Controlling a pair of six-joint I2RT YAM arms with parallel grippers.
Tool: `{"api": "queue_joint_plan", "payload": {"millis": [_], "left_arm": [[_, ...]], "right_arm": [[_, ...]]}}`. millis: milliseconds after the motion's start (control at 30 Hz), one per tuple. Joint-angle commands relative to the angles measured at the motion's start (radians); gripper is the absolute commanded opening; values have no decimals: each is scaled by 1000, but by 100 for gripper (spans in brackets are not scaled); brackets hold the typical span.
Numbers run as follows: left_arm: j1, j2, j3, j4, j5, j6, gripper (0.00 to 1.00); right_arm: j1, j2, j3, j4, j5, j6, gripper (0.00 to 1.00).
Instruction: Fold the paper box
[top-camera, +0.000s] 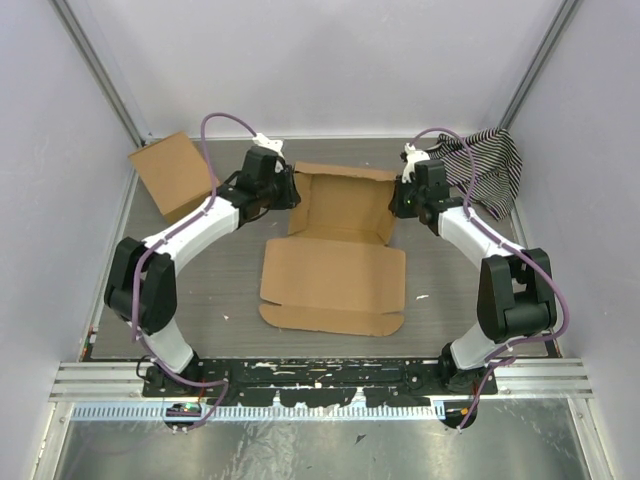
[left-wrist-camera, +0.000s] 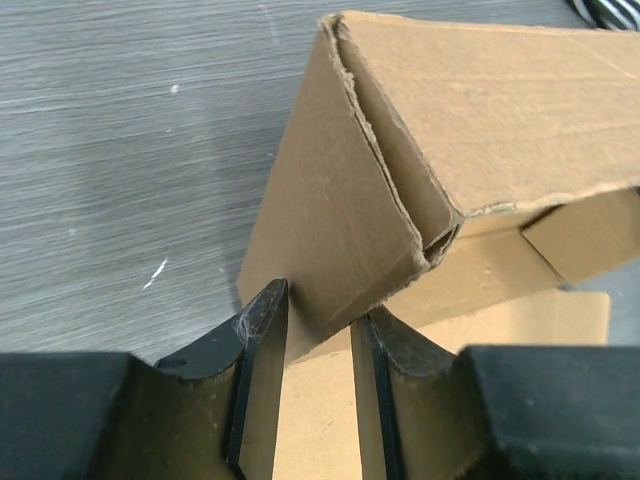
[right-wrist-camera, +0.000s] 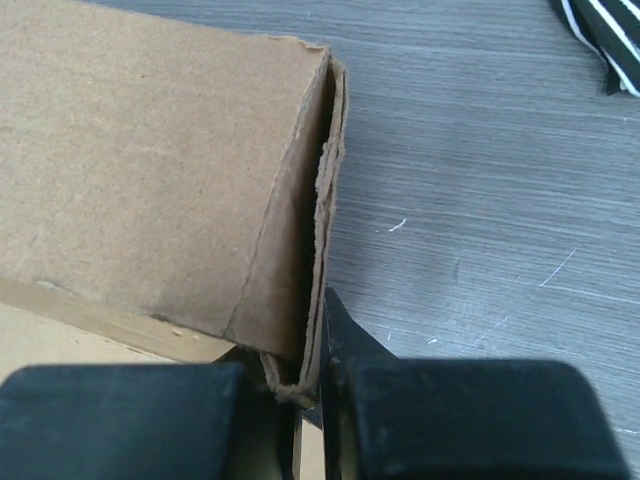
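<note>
Box (top-camera: 335, 270) mid-counter (top-camera: 210, 290), near panel flat, far side walls raised | left claw (left-wrist-camera: 318, 305) narrow, astride left wall, grip unclear | right claw (right-wrist-camera: 318, 330) pinching doubled right wall | handling: likely light, stiff panels, springy creases, edges tear; hold walls near creases

"How many boxes?"
"One paper box (top-camera: 335, 265), plus one smaller cardboard box (top-camera: 172, 175)."
"Cloths?"
"One striped cloth (top-camera: 490, 165)."
"And the machinery?"
"Two arms, the left arm (top-camera: 190, 238) and the right arm (top-camera: 478, 245). Each has one gripper, so two: the left gripper (top-camera: 294, 190) and the right gripper (top-camera: 401, 204)."
"Tables?"
"One table (top-camera: 225, 300)."
</note>
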Motion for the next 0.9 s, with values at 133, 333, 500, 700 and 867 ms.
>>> {"api": "queue_joint_plan", "payload": {"millis": [133,333,500,700,867], "left_arm": [[-35,76,141,-282,-318,-67,30],[-71,244,388,-692,-532,-56,9],[-113,251,380,-757,-736,-60,10],[-172,257,350,-746,-948,-15,12],[-183,264,340,-739,-933,-27,12]], "right_arm": [[45,-86,36,8,-39,55,5],[73,-75,109,-109,20,178,4],[110,-35,208,-261,79,288,4],[133,27,312,-414,86,372,4],[132,54,339,-439,44,387,5]]}}
